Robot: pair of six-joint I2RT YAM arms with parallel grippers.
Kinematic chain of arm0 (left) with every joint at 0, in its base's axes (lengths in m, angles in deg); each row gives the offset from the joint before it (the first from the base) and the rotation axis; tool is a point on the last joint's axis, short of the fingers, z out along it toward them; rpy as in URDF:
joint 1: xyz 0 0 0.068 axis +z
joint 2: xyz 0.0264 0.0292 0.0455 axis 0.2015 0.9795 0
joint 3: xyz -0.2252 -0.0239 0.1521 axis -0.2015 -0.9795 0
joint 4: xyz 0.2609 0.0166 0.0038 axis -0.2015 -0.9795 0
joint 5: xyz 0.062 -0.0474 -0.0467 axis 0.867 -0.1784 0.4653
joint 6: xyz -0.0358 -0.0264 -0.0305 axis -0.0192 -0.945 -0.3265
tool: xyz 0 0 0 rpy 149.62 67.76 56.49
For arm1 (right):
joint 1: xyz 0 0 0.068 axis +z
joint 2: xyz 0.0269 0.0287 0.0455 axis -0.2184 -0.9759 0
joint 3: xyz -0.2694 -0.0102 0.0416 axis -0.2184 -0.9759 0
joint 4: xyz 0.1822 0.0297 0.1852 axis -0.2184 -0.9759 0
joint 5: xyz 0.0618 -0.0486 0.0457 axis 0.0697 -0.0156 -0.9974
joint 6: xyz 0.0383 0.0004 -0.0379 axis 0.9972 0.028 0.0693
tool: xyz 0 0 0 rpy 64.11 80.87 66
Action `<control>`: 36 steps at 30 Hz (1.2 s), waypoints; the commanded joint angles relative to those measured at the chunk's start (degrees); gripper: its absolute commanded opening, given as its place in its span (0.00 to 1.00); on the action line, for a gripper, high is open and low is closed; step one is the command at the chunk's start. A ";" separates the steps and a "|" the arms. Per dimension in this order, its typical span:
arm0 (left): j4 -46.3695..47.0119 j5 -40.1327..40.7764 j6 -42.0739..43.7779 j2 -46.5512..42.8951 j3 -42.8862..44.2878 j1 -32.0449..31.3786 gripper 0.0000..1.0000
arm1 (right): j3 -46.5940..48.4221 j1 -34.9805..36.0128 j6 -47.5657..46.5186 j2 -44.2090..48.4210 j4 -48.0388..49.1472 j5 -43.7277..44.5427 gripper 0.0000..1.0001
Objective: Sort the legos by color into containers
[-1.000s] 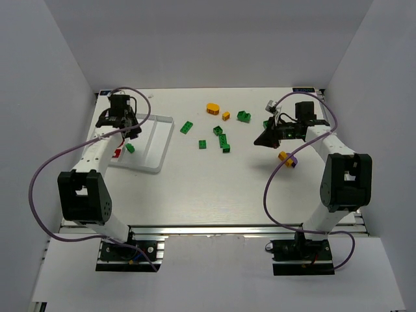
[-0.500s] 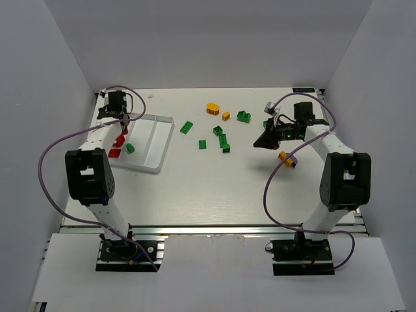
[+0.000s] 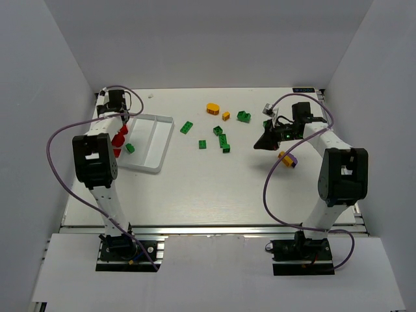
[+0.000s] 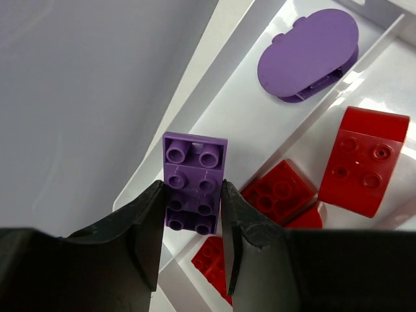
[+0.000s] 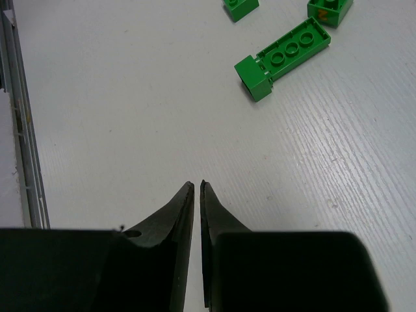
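The counter (image 3: 214, 188) is carrying a white tray (image 3: 156, 140) at its 10 o'clock. The left claw (image 4: 192, 195) is clamping a purple studded brick (image 4: 193, 170) over the tray's outer edge. A purple rounded piece (image 4: 309, 55) is lying in the outer compartment at 1 o'clock, and red bricks (image 4: 364, 162) are sitting in the next one. The right claw (image 5: 197, 188), at the counter's 3 o'clock, is pinching almost closed on nothing, and green bricks (image 3: 221, 138) are lying loose toward 12 o'clock

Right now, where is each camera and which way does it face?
Top external: high behind, looking down on table and both arms.
Left wrist: on that wrist, looking past left gripper holding purple brick over tray.
Right wrist: on its wrist, looking past shut right gripper at green bricks.
Shared: top and left wrist both show red bricks.
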 commanded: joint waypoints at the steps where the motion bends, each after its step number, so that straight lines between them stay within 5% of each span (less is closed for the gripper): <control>1: 2.27 2.42 1.78 -0.60 2.63 0.56 0.10 | 2.70 0.07 -1.71 -0.48 -1.74 -0.17 0.14; 4: 2.27 2.95 1.60 0.45 2.72 0.65 0.21 | 3.66 -0.02 -2.06 -0.74 -2.27 -0.08 0.17; 8: 1.92 3.83 0.55 1.07 2.46 0.83 0.56 | 4.72 -0.28 -2.50 -0.92 -2.88 -0.08 0.19; 11: 1.30 3.22 -0.59 1.42 2.72 0.83 0.67 | 5.42 -0.63 -2.42 -0.92 -3.41 -0.25 0.20; 18: 0.34 3.75 -3.83 -1.46 3.16 0.74 0.73 | 5.78 -0.98 -3.03 0.13 -4.38 -0.26 0.23; 21: -3.61 -4.14 -9.70 -3.84 5.18 0.74 0.63 | 5.86 -1.16 -1.90 1.19 -3.94 2.28 0.34; 22: -5.80 -12.00 -11.56 -5.68 5.79 0.83 0.52 | 5.78 -1.16 -0.85 1.63 -2.11 3.77 0.40; 24: -7.48 -21.43 -17.01 -7.71 5.36 0.74 0.39 | 5.51 -1.60 3.88 2.77 0.44 10.25 0.61; 26: -5.75 -35.19 -20.71 -11.83 0.11 0.48 0.41 | 5.78 -1.77 7.49 3.21 3.26 16.68 0.89; 27: -4.51 -38.50 -24.55 -13.59 -2.52 0.30 0.42 | 6.82 -1.95 9.43 3.04 3.53 22.80 0.89; 30: 0.77 -50.21 -29.06 -20.36 -12.37 -1.19 0.74 | 8.41 -2.48 12.68 2.60 1.33 34.66 0.89; 33: 3.40 -54.00 -30.48 -26.34 -19.23 -3.56 0.85 | 8.68 -4.57 12.71 2.16 -2.78 40.44 0.89; 36: 4.55 -56.63 -31.18 -30.56 -23.11 -6.46 0.98 | 10.77 -7.47 6.05 0.67 -12.86 35.28 0.89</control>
